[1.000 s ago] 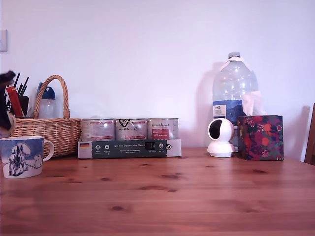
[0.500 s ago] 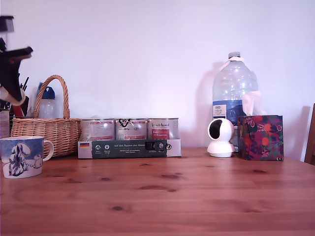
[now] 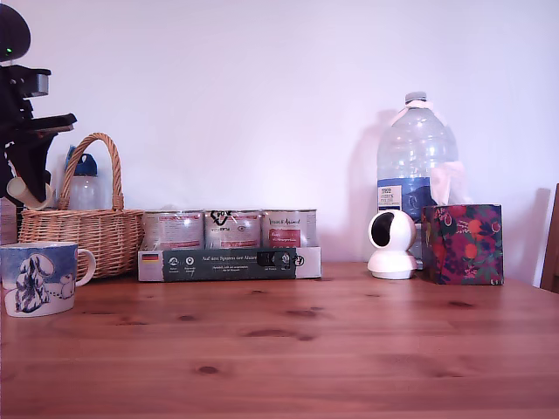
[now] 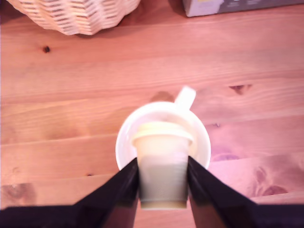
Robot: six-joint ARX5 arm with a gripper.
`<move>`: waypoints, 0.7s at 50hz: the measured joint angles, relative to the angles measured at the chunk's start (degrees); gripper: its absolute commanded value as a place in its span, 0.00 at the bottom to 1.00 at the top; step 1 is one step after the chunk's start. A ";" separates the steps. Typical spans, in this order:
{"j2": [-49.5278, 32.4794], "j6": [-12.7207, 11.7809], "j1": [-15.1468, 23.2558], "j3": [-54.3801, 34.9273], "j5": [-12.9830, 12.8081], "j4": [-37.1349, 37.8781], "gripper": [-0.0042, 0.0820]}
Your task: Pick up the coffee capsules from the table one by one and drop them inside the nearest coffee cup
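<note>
In the exterior view, the black arm hangs high at the view's left edge above the wicker basket (image 3: 92,236), with the mug (image 3: 39,278) on the counter (image 3: 349,349) below. In the wrist view, the hand (image 4: 162,183) grips a cream capsule (image 4: 161,164) between its two fingers (image 4: 121,190), directly over the mug's white opening (image 4: 202,142).

Open air lay between the pincer (image 4: 162,190) and the mug (image 4: 124,137) below it. The basket (image 3: 87,229) stood close behind; bare desk (image 3: 332,349) stretched toward the exterior view's right.
</note>
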 measured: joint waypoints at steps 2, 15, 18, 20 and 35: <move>0.98 0.00 0.00 0.87 -0.31 -0.57 0.20; 6.58 0.02 -0.44 3.19 -1.22 -3.54 0.20; 7.15 0.02 -0.66 3.19 -1.29 -3.96 0.20; 7.34 0.00 -0.81 3.19 -1.27 -3.96 0.20; 7.37 0.00 -1.18 3.19 -1.88 -4.63 0.20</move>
